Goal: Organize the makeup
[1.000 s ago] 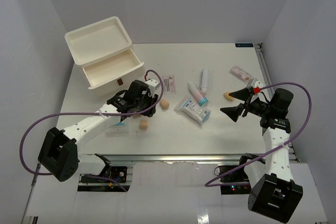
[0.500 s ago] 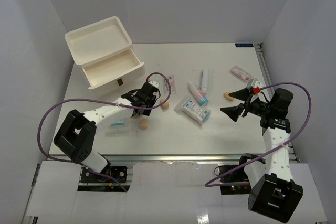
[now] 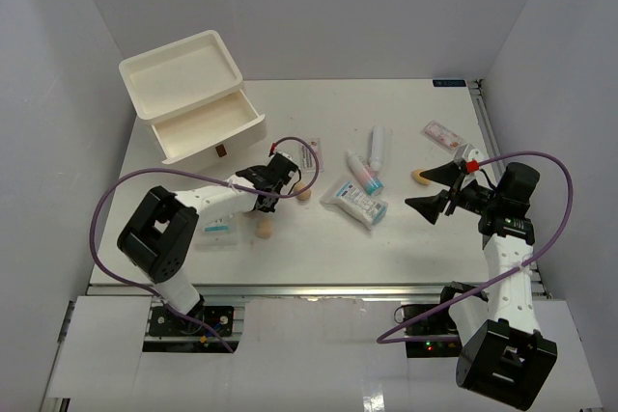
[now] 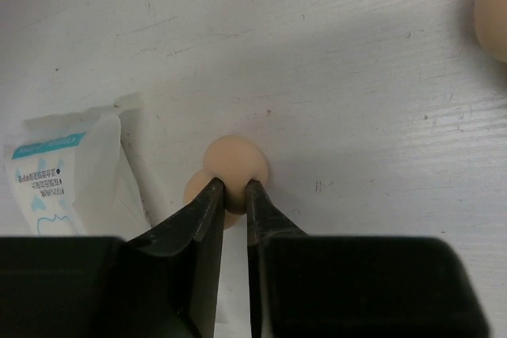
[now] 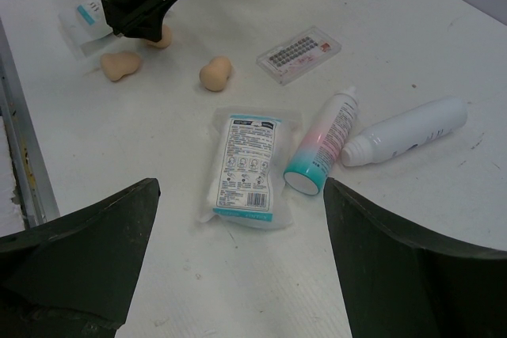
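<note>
Left gripper (image 4: pixel 234 186) pinching tan sponge (image 4: pixel 236 162) on table (image 4: pixel 356 77), arm stretched low, right gripper (image 3: pixel 420 189) wide open

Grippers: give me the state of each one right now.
Left gripper: shut on a tan sponge.
Right gripper: open, holding nothing.

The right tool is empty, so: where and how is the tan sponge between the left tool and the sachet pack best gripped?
Take the sponge at its narrower waist, the right tool coming straight down and closing across its long axis. It lies on its side on the table with bare surface around, so there is likely room; the fat end would probably slip out.
</note>
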Motion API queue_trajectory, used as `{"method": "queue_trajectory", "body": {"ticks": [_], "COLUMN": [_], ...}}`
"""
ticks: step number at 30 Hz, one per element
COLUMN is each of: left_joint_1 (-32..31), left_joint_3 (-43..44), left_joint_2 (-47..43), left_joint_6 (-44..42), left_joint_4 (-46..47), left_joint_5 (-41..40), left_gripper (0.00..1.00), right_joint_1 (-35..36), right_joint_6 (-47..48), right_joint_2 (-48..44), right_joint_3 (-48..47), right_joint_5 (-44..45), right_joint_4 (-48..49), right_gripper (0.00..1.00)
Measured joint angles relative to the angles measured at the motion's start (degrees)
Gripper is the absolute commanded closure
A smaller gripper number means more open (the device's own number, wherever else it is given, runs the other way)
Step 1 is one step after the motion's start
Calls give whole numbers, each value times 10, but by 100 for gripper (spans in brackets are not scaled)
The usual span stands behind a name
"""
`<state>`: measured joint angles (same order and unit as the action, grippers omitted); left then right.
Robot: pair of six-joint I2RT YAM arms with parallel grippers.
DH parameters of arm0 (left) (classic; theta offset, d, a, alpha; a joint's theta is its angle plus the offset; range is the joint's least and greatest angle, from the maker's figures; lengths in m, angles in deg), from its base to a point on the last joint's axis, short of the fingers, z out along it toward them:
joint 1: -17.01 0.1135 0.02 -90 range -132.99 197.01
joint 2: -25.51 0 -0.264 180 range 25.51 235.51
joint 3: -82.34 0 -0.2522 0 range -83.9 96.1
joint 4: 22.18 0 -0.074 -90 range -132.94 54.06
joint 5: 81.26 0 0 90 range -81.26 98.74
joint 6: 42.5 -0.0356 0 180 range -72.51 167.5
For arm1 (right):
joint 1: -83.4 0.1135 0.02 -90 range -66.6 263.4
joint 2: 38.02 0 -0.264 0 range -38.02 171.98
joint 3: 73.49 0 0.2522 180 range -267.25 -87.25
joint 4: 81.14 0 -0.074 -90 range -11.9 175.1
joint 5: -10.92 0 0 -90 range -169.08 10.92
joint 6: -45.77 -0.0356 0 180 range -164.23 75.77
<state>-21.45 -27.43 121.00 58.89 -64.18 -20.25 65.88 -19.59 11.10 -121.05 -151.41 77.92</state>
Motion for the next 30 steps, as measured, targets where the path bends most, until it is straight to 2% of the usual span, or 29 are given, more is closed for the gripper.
{"method": "queue_trajectory", "body": {"ticks": [3, 7, 11, 16, 21, 24, 30], "left_joint_1": [0, -2, -13, -21, -13, 25, 173], "left_joint_3": [0, 0, 0, 12, 73, 112, 168], "left_joint_2": [-2, -21, -89, -232, -312, -313, -251], "left_joint_6": [2, 2, 0, -4, -7, -11, -10], "left_joint_4": [-1, -1, 1, 15, 43, 56, 63], "left_joint_5": [-1, 13, 74, 149, 158, 162, 175], "left_gripper": [92, 99, 100, 100, 100, 100, 100], "right_joint_1": [0, 0, 0, 0, 0, 0, 0], "right_joint_6": [0, 0, 0, 0, 3, 5, 11], "right_joint_2": [0, 0, 0, 0, 0, 0, 0], "right_joint_3": [0, 0, 0, 0, 0, 0, 0], "right_joint_5": [-1, -3, -3, -4, -8, -10, -14], "right_joint_4": [0, 0, 0, -1, -4, -4, -6], "right_gripper": [10, 10, 10, 10, 10, 10, 10]}}
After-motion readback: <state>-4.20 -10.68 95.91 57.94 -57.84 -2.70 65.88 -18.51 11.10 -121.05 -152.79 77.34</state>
